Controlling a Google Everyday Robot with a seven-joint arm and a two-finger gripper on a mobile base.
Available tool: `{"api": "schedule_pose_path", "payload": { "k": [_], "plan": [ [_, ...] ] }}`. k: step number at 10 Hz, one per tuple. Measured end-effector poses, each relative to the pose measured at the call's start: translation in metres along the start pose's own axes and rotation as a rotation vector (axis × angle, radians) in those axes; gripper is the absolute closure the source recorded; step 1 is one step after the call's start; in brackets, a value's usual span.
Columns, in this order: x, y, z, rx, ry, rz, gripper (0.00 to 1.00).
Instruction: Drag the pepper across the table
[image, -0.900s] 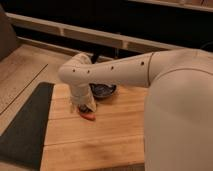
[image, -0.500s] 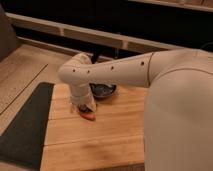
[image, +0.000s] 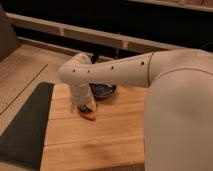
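The gripper (image: 84, 107) of the white arm is right at the small glossy orange-red pepper (image: 89, 116), which is lying on the light butcher-block wooden table (image: 95, 145) just in front of the dark blue bowl (image: 104, 91). The drag still has most of the tabletop left to cross. The wrist is hiding the gripper's tip, so I cannot tell whether it is clasping the pepper, and the arm is covering the table's right side.

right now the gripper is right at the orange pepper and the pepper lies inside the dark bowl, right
No. The camera view shows the gripper right at the pepper, but the pepper lies on the wooden table, just in front of the dark bowl, not inside it.
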Motion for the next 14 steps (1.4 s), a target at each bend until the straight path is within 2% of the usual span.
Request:
{"api": "schedule_pose_path", "payload": {
  "k": [11, 12, 14],
  "plan": [
    [0.0002, 0.0001, -0.0002, 0.001, 0.001, -0.001, 0.35],
    [0.0013, -0.0008, -0.0001, 0.009, 0.007, -0.023, 0.35],
    [0.0056, -0.0003, -0.0014, 0.029, 0.036, -0.128, 0.35]
  ]
}}
